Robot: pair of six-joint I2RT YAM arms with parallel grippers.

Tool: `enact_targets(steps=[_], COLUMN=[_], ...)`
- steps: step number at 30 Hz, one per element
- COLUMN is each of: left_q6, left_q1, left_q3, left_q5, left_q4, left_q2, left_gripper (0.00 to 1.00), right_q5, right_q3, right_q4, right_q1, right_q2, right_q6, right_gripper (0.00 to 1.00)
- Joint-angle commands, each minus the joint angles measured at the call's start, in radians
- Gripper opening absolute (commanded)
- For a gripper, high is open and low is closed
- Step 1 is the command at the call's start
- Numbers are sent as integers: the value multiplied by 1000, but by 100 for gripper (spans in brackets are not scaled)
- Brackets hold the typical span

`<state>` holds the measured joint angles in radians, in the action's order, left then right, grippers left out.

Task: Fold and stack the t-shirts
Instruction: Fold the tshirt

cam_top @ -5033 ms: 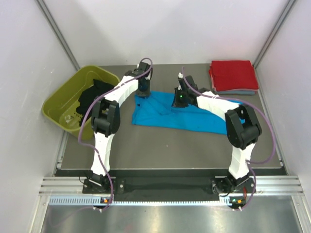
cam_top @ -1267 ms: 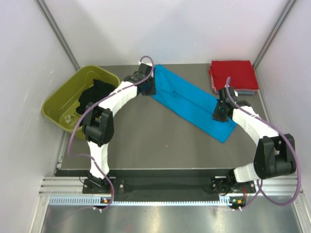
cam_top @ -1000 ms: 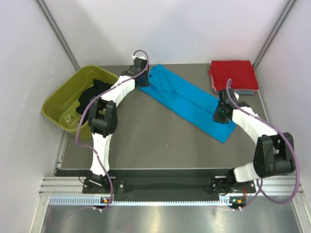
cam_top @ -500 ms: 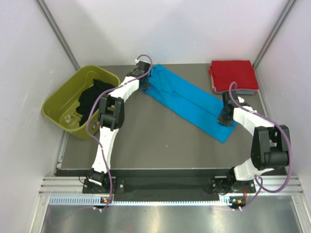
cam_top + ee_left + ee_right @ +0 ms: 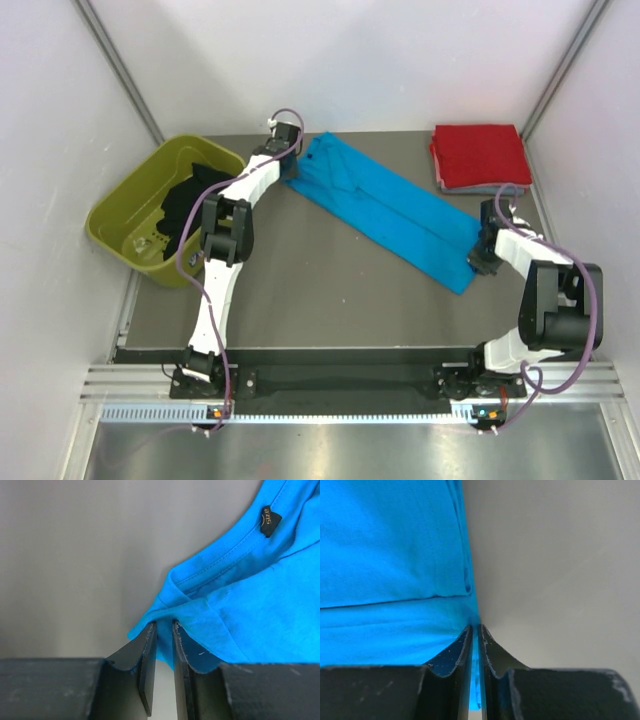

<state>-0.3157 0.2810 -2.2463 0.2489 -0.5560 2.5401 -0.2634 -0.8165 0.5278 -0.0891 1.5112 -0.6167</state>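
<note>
The turquoise t-shirt [image 5: 390,208] lies stretched in a long diagonal band from the back middle of the table to the right front. My left gripper [image 5: 291,168] is shut on its collar-end edge [image 5: 167,617] at the far left; a black size tag [image 5: 268,516] shows near the neckline. At the opposite end my right gripper [image 5: 484,251] rests shut at the shirt's thin edge [image 5: 475,622]. A folded red t-shirt [image 5: 480,154] tops a stack at the back right, with a grey-blue one [image 5: 490,189] under it. A black t-shirt [image 5: 190,200] lies in the tub.
An olive-green plastic tub [image 5: 125,205] stands at the left edge of the table. Grey walls close in on both sides and behind. Both arms reach far out across the dark table top [image 5: 320,290].
Both grippers have pulled apart, the left toward the back left and the right toward the right edge, and the turquoise shirt now lies diagonally. The right jaws are still shut.
</note>
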Motion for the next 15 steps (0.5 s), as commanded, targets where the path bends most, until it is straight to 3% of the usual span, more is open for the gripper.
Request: enact_targets(steps=[1, 9, 15], left_q6=[-5, -2, 9], left_q1=[-11, -31, -29], left_q3=[-38, -67, -50], left_q5=[6, -8, -157], left_q4=[-10, 5, 16], left_q2=[26, 46, -26], left_gripper=[24, 24, 26], right_q5=[-71, -94, -14], right_q3=[40, 54, -6], right_q4=[-9, -11, 34], right_q1=[-27, -43, -40], right_q2=[-6, -45, -115], right_q6=[-20, -43, 23], right_gripper=[9, 9, 11])
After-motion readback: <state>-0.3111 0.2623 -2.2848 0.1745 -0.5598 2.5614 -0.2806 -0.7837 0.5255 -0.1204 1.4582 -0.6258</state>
